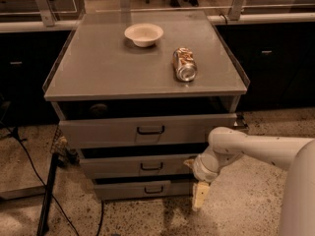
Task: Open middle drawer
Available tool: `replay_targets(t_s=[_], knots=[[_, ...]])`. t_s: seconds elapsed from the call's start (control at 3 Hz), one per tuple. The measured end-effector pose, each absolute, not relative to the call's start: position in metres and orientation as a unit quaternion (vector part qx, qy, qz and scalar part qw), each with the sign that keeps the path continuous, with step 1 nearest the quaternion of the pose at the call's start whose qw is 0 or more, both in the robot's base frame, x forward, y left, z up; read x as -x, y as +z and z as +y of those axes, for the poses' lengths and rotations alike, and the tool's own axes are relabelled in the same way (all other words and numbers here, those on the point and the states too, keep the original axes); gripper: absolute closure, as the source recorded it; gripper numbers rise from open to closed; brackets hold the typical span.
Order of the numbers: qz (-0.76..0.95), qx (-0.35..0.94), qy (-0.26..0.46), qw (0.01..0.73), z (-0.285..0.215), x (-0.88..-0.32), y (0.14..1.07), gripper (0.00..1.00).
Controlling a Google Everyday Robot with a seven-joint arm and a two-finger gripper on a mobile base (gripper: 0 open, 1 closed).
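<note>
The middle drawer (123, 166) is a grey metal front with a small dark loop handle (151, 166) at its centre. It sits between a wider front above and a narrower one below, and a dark gap shows above it. My gripper (200, 195) hangs pointing down at the end of the white arm (246, 149). It is just right of the drawer stack, level with the bottom drawer and below the middle drawer's right end. It is well right of the handle and holds nothing that I can see.
The top drawer (108, 131) sticks out furthest and the bottom drawer (123, 190) least. A white bowl (143, 34) and a can on its side (184, 64) lie on the cabinet top (98, 73). A dark stand leg and cables (48, 195) are on the floor at left.
</note>
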State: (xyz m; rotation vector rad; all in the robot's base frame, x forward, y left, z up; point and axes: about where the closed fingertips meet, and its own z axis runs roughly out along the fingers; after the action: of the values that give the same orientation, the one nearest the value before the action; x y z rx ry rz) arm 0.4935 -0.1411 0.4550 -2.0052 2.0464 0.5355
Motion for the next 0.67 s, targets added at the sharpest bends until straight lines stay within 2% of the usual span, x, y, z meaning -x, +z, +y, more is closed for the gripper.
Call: replay_targets(t_s=[0.67], knots=[[0.674, 0.663, 0.124, 0.3, -0.14, -0.498, 0.53, 0.0]])
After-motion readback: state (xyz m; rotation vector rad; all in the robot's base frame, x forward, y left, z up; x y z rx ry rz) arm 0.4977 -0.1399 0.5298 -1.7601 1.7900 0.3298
